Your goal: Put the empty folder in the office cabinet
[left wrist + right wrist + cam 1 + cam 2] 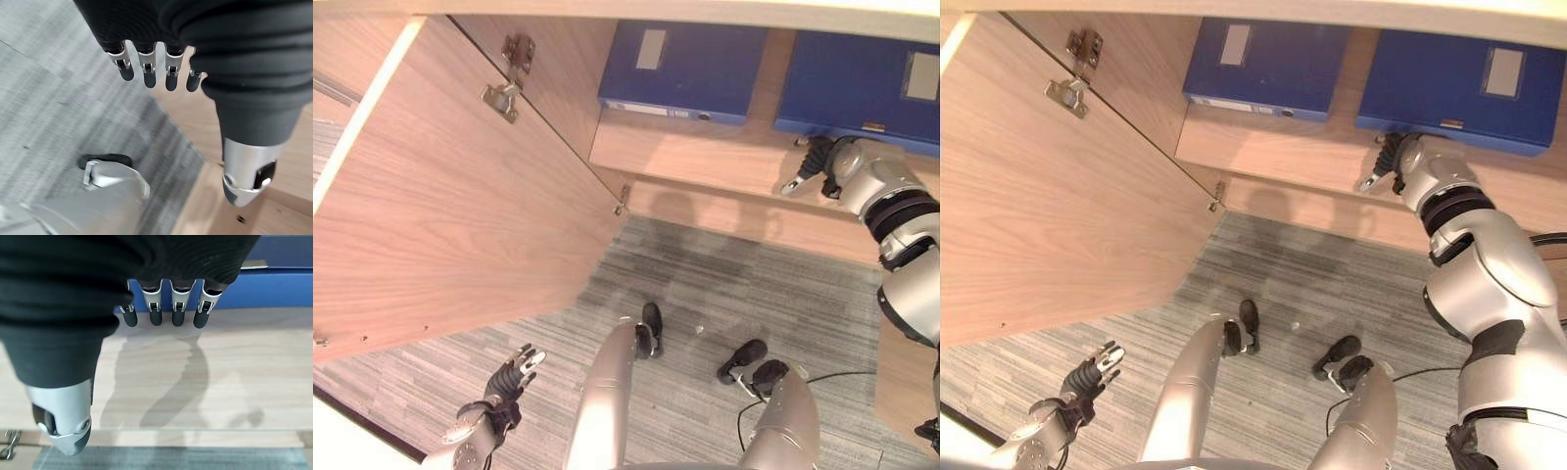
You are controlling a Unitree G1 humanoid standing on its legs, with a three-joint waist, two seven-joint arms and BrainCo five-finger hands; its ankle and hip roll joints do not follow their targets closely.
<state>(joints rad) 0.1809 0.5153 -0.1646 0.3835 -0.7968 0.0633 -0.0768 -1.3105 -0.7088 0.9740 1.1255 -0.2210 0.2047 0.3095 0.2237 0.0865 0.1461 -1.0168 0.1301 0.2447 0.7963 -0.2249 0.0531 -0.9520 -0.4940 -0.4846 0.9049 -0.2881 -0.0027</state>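
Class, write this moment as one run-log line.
right hand: open, at right blue folder on wooden cabinet shelf | left hand: open, idle | wooden cabinet door: open

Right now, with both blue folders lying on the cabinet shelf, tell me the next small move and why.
Probably draw the right hand back off the shelf. Its fingers are relaxed and hold nothing, just short of the right blue folder, which already lies flat in the cabinet beside the left blue folder. The left hand hangs open by the open door, which could then be shut.
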